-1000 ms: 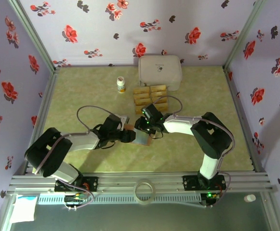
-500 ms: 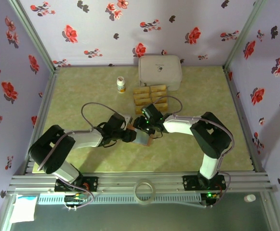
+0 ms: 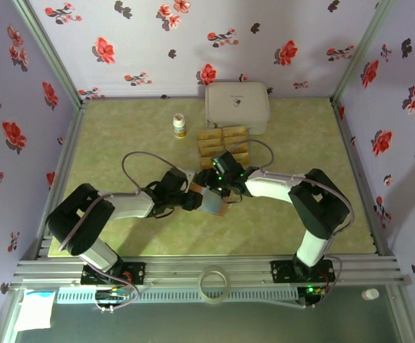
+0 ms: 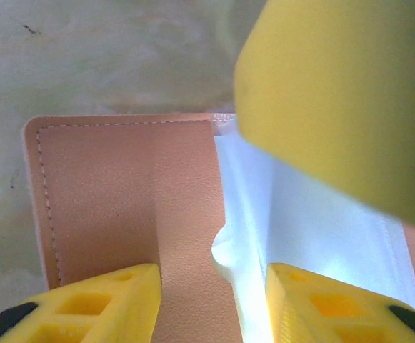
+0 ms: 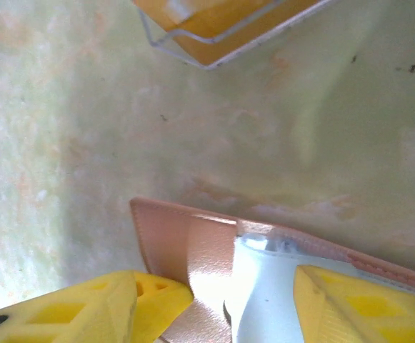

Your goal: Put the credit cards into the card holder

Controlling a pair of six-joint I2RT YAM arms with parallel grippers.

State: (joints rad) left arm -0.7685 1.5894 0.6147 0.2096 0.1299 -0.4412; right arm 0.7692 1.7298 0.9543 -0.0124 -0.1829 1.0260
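At table centre, left gripper (image 4: 213,289), jaws parted, straddles the tan left leaf of the open card holder (image 4: 114,193). Right gripper (image 5: 244,304), jaws likewise parted, stands over its rear edge. Credit cards (image 3: 223,143) lie in rows just beyond, beside the white box (image 3: 237,106).

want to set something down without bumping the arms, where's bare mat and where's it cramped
Free: the mat left of the pill bottle, out to the left wall; the stretch between the white box and the right wall; the near strip before the card holder. Crowded: mid-table, where left gripper and right gripper meet over the card holder, the credit cards just behind.
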